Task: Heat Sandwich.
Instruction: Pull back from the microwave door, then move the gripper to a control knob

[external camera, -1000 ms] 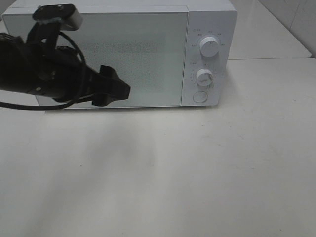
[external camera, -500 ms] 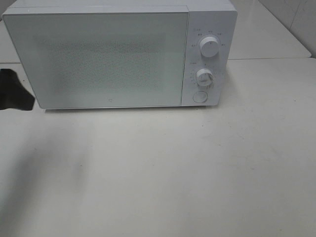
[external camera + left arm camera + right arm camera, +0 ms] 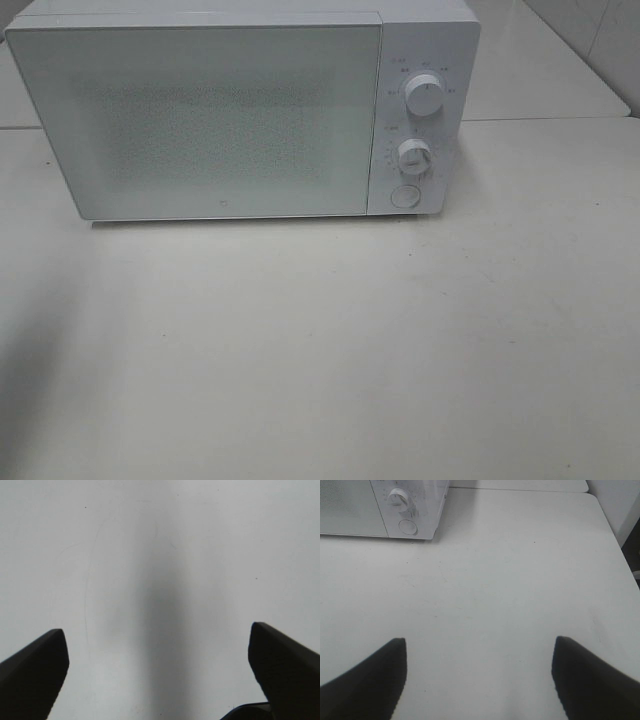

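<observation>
The white microwave (image 3: 240, 110) stands at the back of the table with its door shut; its lower knob and round button also show in the right wrist view (image 3: 400, 502). The sandwich and its pink plate are out of view in every frame. Neither arm shows in the exterior high view. My left gripper (image 3: 157, 665) is open and empty over bare white table. My right gripper (image 3: 479, 680) is open and empty over the table, well apart from the microwave's control side.
The microwave has two white knobs (image 3: 424, 95) and a round button (image 3: 404, 196) on its right panel. The white table (image 3: 330, 340) spreads in front of it. A second table edge (image 3: 560, 60) lies behind at the right.
The left arm, which was in front of the microwave door, has drawn back to the left and left the exterior high view. The microwave has not moved.
</observation>
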Tool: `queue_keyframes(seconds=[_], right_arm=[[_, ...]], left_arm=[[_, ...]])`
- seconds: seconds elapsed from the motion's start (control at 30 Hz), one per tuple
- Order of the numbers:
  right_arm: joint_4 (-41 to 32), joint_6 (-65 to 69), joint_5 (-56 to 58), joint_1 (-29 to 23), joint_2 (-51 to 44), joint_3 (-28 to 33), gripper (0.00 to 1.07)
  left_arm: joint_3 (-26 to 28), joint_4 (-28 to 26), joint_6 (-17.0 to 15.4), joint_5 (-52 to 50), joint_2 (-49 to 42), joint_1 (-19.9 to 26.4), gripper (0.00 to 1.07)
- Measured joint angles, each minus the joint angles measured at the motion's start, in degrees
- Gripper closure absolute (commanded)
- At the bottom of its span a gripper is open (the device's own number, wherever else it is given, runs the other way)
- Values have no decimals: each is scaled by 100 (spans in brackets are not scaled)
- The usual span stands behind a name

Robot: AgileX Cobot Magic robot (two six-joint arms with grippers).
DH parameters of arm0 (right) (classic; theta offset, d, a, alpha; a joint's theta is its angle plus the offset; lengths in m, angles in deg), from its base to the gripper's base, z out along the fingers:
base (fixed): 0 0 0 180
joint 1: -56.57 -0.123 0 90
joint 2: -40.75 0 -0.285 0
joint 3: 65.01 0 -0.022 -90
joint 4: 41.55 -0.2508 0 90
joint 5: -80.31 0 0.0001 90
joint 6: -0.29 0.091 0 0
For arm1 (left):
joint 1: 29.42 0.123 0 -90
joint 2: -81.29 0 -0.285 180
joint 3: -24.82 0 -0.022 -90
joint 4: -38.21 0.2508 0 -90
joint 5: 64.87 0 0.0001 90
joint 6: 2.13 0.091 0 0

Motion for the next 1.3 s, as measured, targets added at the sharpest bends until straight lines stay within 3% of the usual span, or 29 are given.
queue_keyframes(seconds=[0.33,0.5,0.8,1.3], right_arm=[[0,0,0,0,0,0,31],[0,0,0,0,0,0,31],[0,0,0,0,0,0,31],[0,0,0,0,0,0,31]], left_arm=[[-716,138,-120,728,-1570,0,14],[-1060,510,-264,1243,-2871,0,14],[-1283,716,-350,1438,-4641,0,14],[-1473,682,-350,1175,-4910,0,15]])
